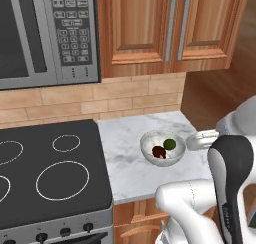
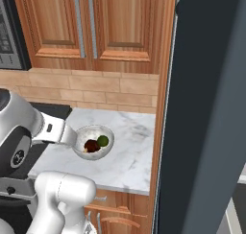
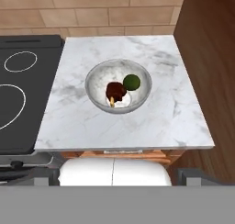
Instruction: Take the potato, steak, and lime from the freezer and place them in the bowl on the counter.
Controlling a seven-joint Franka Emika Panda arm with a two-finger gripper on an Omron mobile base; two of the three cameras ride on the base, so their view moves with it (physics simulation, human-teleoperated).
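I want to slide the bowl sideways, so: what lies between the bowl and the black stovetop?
Nothing: in the hand view only bare marble counter separates the bowl from the stovetop.

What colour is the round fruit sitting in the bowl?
Dark green. The lime in the bowl shows best in the hand view.

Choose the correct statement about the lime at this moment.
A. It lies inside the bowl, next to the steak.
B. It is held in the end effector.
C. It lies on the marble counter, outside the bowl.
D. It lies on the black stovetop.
A: the lime lies inside the bowl, right beside the dark steak, and the bowl stands on the counter.
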